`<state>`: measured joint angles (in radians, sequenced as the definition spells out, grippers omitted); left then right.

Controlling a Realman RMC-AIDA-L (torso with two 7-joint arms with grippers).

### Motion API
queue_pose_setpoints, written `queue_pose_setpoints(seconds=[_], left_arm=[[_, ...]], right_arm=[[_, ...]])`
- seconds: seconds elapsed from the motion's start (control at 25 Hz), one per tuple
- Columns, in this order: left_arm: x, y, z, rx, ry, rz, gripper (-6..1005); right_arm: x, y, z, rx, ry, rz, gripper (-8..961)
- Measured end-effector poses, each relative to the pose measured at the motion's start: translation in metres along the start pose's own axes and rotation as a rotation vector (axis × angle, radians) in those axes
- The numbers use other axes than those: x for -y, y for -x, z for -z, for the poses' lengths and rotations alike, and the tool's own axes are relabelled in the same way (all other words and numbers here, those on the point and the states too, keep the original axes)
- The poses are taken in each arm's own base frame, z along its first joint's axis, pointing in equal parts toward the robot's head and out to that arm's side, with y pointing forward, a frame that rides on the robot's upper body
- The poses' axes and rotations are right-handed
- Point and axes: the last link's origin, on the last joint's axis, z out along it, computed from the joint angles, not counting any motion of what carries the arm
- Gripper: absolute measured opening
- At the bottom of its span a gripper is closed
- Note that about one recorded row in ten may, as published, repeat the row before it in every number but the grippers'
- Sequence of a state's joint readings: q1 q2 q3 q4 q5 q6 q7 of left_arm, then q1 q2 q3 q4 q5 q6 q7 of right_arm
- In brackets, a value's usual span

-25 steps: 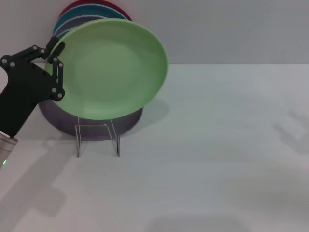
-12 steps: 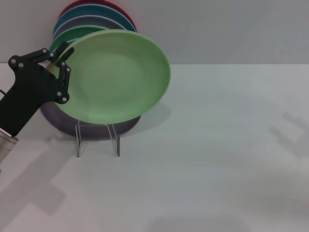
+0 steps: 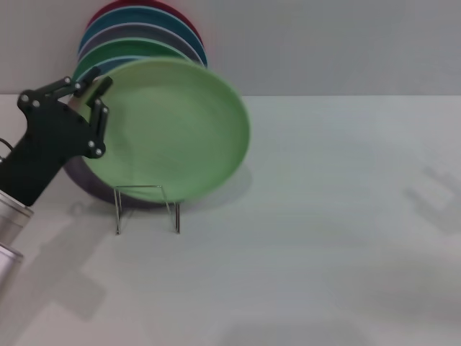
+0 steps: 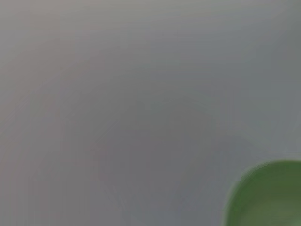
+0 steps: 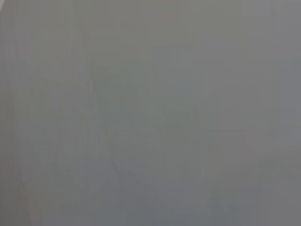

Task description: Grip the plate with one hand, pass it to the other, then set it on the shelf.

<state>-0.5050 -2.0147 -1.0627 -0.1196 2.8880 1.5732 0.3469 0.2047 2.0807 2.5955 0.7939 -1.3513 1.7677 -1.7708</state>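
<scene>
The light mint-green plate point(image 3: 176, 130) stands tilted, nearly upright, at the back left of the head view, just above and behind the thin metal wire shelf point(image 3: 147, 207). My left gripper point(image 3: 96, 90) is shut on the plate's left rim. A green edge of the plate point(image 4: 270, 195) shows in a corner of the left wrist view. My right gripper is out of view, and the right wrist view shows only blank grey.
Behind the held plate stand several other plates: a darker green one point(image 3: 119, 52), a lavender one point(image 3: 130, 32), a blue one point(image 3: 108, 21) and a red one point(image 3: 119, 7). A purple plate point(image 3: 83, 180) sits low behind the shelf. The white table point(image 3: 324, 216) spreads to the right.
My left gripper has lowered the mint-green plate toward the shelf and shifted slightly right. More of the plates stacked behind it now show.
</scene>
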Motion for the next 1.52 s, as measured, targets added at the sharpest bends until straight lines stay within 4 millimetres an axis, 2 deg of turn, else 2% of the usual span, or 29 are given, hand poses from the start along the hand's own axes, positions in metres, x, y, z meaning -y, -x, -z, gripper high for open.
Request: queue_pose_setpoints(seconds=[0.2, 0.32, 0.6, 0.96, 1.4, 1.52], left_arm=[[-0.010, 0.000, -0.001, 0.031, -0.010, -0.045, 78], [-0.010, 0.002, 0.000, 0.046, -0.022, -0.045, 225], [-0.019, 0.004, 0.008, 0.088, -0.011, -0.128, 237], [-0.024, 0.004, 0.017, 0.109, -0.013, -0.125, 253], [-0.038, 0.008, 0.033, 0.162, 0.049, -0.160, 618], [-0.043, 0.006, 0.041, 0.170, 0.061, -0.181, 624]], right_arm=[[0.000, 0.002, -0.001, 0.010, 0.003, 0.002, 749], [0.000, 0.002, -0.002, 0.010, 0.005, 0.002, 749], [0.000, 0.002, 0.000, 0.010, 0.003, 0.004, 750], [0.000, 0.002, 0.000, 0.010, 0.003, 0.003, 752], [0.000, 0.001, 0.001, 0.007, -0.001, 0.005, 753], [0.000, 0.001, 0.001, 0.006, -0.003, 0.004, 753]])
